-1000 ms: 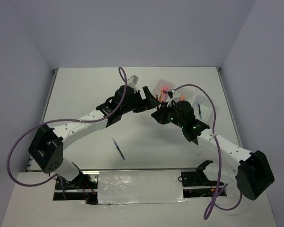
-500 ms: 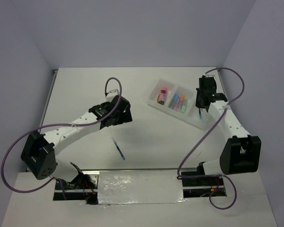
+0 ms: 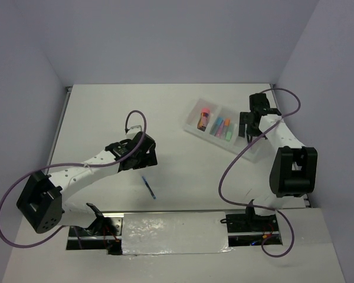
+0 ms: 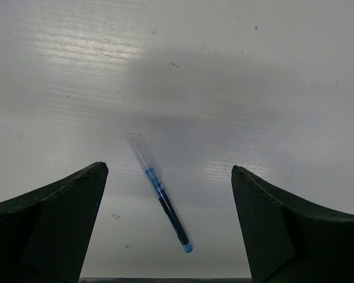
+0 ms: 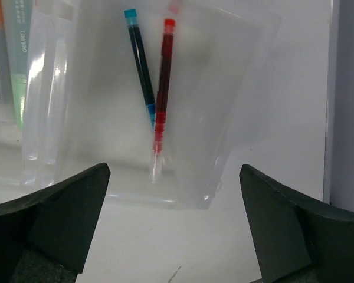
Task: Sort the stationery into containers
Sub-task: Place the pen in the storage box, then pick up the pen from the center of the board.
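Plainly, the left claw [image 4: 168, 174] is released, its jaws spread wide with nothing between them. It hovers above a thin dark-blue pen [image 4: 163, 203] that lies slantwise on the bare tabletop [image 4: 271, 71], near the middle of the near edge. The right claw [image 5: 174, 171] is likewise released and empty. It hangs over the end compartment of the white translucent tray [image 5: 236, 88], by the right edge toward the far right corner. In that compartment a red pen [image 5: 161, 88] and a second dark-blue pen [image 5: 140, 65] lie side by side, their lower ends close together. The middle compartment holds stubby markers [image 3: 223, 127]. The compartment farthest from the right edge holds the brown cylinder with pink cap [image 3: 203, 118]. The tabletop is matte white with soft glare. Pale lilac-grey walls [image 3: 165, 41] enclose it on three sides.
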### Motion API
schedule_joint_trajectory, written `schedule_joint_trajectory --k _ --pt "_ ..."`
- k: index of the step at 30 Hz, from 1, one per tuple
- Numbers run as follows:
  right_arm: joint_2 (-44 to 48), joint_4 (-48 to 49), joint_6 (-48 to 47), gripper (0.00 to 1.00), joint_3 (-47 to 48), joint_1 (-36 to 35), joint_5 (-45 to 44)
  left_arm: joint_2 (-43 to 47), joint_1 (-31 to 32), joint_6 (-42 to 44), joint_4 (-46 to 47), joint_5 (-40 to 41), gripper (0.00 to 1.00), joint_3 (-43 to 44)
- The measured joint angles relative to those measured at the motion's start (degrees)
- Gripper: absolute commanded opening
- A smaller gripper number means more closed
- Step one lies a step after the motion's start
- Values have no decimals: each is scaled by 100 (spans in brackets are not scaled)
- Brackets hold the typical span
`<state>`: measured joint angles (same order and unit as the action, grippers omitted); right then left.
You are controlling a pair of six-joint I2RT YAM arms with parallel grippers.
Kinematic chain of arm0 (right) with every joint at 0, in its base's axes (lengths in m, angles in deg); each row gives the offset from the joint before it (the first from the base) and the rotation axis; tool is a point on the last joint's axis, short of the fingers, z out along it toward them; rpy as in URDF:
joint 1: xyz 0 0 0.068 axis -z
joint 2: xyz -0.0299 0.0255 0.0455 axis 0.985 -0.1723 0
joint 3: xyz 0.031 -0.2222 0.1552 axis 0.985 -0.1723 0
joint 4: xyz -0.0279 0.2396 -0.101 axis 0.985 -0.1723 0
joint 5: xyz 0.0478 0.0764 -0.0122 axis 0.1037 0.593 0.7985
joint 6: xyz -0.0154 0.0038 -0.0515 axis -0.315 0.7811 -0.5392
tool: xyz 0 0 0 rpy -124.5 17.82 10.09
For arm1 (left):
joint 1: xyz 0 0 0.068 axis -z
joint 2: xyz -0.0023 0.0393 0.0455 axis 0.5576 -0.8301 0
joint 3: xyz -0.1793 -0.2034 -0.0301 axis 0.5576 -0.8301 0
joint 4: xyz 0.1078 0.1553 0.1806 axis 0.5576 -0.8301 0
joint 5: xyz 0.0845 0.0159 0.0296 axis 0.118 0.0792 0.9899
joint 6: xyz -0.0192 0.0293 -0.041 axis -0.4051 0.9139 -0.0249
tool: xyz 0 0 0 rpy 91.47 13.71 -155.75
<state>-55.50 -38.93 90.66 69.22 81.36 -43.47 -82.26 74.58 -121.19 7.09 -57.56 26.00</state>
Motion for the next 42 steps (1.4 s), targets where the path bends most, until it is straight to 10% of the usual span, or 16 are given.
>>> schedule_joint_trajectory --k 8,16,30,38,40,42 --pt "627 -81 177 93 111 -195 223 -15 0 -109 85 -2 99 -144" --pt "1797 1565 1379 87 -507 -4113 879 391 -813 -116 -763 520 99 490" --pt "-2070 1626 2621 63 964 -7060 378 2618 -2518 997 -1718 1558 99 1381" --pt "-2409 1447 2826 38 1106 -7143 269 2564 -2538 1331 -1670 1606 99 872" --pt "-2409 1456 2835 5 1086 -7141 256 2559 -2551 1390 -1659 1567 99 774" --pt "-2393 1462 2837 0 1060 -7141 192 2579 -2566 1414 -1628 1517 99 721"
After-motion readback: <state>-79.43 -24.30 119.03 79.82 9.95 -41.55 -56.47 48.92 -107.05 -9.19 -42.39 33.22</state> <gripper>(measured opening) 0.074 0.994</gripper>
